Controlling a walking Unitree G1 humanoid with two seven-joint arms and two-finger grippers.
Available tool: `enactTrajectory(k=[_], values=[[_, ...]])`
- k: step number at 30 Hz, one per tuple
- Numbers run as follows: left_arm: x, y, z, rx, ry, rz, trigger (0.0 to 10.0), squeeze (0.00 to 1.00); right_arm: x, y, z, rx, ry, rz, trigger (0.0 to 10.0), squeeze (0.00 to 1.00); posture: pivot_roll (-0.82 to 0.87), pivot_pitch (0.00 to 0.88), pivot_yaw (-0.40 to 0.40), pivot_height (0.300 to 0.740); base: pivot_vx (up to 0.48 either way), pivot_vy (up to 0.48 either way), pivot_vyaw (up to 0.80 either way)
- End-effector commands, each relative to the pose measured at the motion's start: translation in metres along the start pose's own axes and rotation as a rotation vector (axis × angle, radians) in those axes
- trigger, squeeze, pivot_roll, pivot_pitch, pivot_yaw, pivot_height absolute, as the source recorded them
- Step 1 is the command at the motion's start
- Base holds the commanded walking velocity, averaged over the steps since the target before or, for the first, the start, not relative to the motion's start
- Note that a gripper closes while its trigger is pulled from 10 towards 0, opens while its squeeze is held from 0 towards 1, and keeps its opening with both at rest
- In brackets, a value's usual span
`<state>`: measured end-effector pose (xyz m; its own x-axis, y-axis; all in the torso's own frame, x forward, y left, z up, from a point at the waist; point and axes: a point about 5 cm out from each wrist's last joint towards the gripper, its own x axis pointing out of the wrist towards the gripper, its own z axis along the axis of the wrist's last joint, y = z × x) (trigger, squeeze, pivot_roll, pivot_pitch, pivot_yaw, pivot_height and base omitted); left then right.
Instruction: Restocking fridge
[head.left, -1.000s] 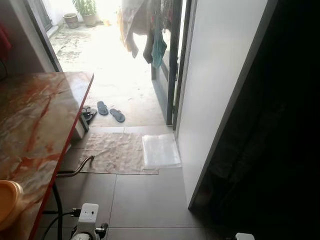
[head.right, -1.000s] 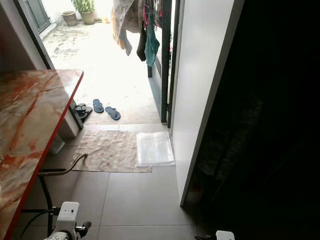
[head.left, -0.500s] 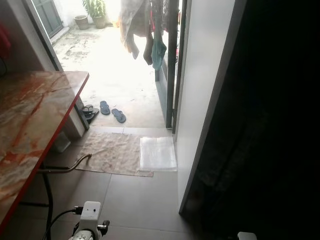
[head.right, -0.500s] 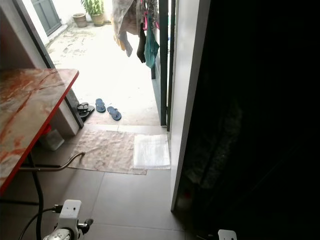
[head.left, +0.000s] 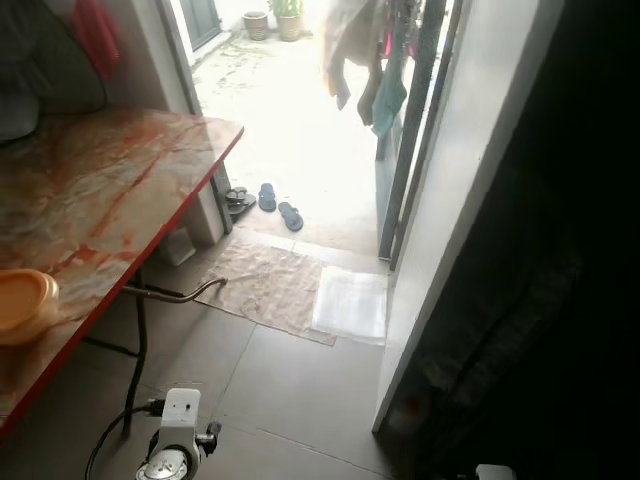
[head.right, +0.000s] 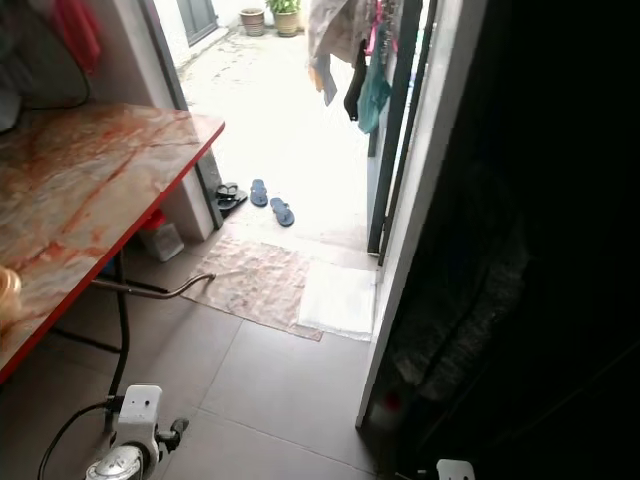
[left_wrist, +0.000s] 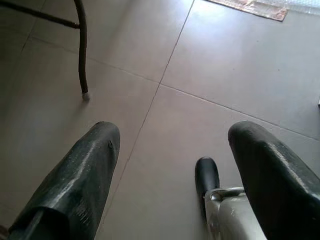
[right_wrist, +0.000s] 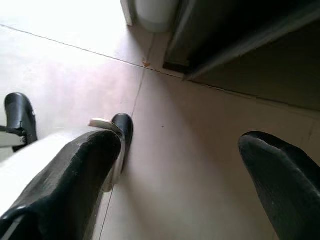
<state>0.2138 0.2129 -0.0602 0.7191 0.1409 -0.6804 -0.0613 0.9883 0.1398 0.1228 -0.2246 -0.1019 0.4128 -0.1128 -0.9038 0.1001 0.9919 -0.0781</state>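
Marble-patterned in red and cream, the bench (head.left: 90, 210) runs down the left of the head view, with a yellow bowl (head.left: 22, 305) at its near end, lower left. We judge the step in hand to be turning left towards the bench, away from the fridge (head.left: 470, 190), whose pale side panel stands right of centre while its front lies in deep shade on the right, too dark to tell whether a door is open or what is inside. Our left gripper (left_wrist: 170, 170) and right gripper (right_wrist: 180, 180) hang low over the grey floor tiles (head.left: 300, 390), fingers spread apart and holding nothing. To do this well we should square our body to the bench, keep clear of the bench's metal leg (left_wrist: 81, 50) and the mat (head.left: 270, 285) by the doorway, and stop near enough to reach without leaning.
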Motion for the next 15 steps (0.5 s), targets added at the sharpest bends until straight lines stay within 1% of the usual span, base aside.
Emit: enactTrajectory(k=[1,11,15], values=[[-0.0015,0.0063,-0.0058,-0.013,0.023,0.019,10.0,0.0,0.0001,0.0022,-0.0003,0.001,0.0,0.009,10.0,0.0,-0.15,0.034,0.01,0.74,0.0,0.0,0.8],[-0.0017,0.0063,-0.0055,-0.016,0.014,0.017,10.0,0.0,0.0001,0.0023,-0.0013,-0.007,0.011,0.01,10.0,0.0,-0.15,0.032,0.012,0.74,0.0,0.0,0.8],[-0.0002,0.0044,0.0003,-0.015,-0.007,0.012,10.0,0.0,0.0001,0.0024,-0.0015,-0.008,0.013,0.012,10.0,0.0,-0.15,0.024,0.012,0.74,0.0,0.0,0.8]])
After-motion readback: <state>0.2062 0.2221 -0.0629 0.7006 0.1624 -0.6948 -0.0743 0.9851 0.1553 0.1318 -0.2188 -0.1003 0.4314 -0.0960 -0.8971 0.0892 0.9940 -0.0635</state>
